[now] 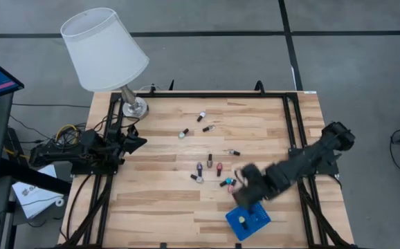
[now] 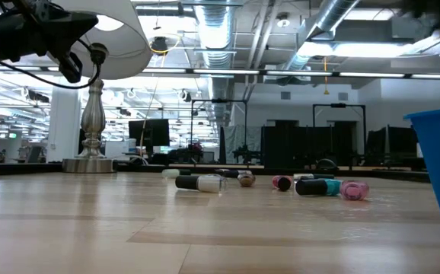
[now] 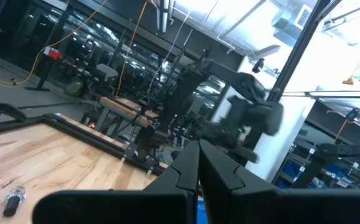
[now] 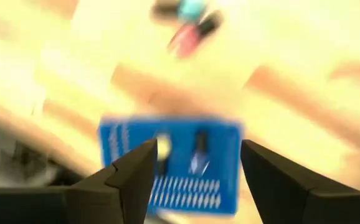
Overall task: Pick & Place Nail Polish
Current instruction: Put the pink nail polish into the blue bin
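Over the small blue square tray [image 1: 250, 223] at five o'clock on the pale wooden bench [image 1: 165, 200], I have the right gripper [image 4: 195, 163] with jaws wide, a black-capped bottle [image 1: 242, 220] of pale yellow polish resting in the tray below, apparently just let go. Loose nail polish bottles [image 1: 210, 167] lie mid-bench. My left gripper [image 1: 136, 142] waits at nine o'clock, jaws closed, near the white-shaded lamp [image 1: 104, 52].

Beneath my dark right gripper [image 4: 195, 171] lies the blue tray [image 1: 248, 222], ribbed with pale stripes. Just beyond the tray, nail polish bottles [image 1: 210, 168] show pink, teal and pale glass and black caps on the pale striped wooden table [image 1: 165, 194].
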Controlling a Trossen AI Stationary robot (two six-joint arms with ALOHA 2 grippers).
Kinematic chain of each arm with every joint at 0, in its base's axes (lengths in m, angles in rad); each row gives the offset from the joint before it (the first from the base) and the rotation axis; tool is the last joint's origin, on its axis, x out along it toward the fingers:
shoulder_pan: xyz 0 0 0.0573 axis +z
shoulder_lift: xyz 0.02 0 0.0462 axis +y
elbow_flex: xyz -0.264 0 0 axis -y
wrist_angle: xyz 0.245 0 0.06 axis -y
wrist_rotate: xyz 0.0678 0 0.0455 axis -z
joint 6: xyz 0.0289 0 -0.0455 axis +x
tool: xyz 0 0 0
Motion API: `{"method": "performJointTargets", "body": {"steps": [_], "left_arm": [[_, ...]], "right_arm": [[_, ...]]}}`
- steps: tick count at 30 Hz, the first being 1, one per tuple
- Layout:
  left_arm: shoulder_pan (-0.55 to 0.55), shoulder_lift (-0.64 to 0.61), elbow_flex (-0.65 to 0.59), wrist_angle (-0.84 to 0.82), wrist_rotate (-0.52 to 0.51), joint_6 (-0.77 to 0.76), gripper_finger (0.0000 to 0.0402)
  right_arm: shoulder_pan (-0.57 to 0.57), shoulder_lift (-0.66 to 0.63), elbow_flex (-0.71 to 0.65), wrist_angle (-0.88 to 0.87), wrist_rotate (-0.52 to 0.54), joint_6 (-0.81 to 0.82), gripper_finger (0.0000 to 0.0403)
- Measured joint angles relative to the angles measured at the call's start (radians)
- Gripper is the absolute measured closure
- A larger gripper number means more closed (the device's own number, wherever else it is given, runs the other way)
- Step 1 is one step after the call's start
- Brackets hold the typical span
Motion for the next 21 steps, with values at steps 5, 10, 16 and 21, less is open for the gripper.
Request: {"method": "performJointTargets", "body": {"steps": [5, 10, 16, 21], "left_arm": [[0.003, 0.000, 0.000, 0.001, 0.000, 0.000, 0.0401], [0.003, 0.000, 0.000, 0.001, 0.000, 0.000, 0.0401], [0.003, 0.000, 0.000, 0.005, 0.000, 0.000, 0.0401], [0.002, 0.000, 0.000, 0.007, 0.000, 0.000, 0.0401]], "right_arm": [[-0.113, 0.014, 0.000, -0.034, 0.011, -0.064, 0.0162], [-0.165, 0.117, -0.001, 0.014, -0.004, -0.071, 0.0153], [-0.199, 0.221, -0.001, 0.134, -0.009, 0.022, 0.0153], [-0.216, 0.297, -0.002, 0.230, -0.056, 0.112, 0.0153]]}}
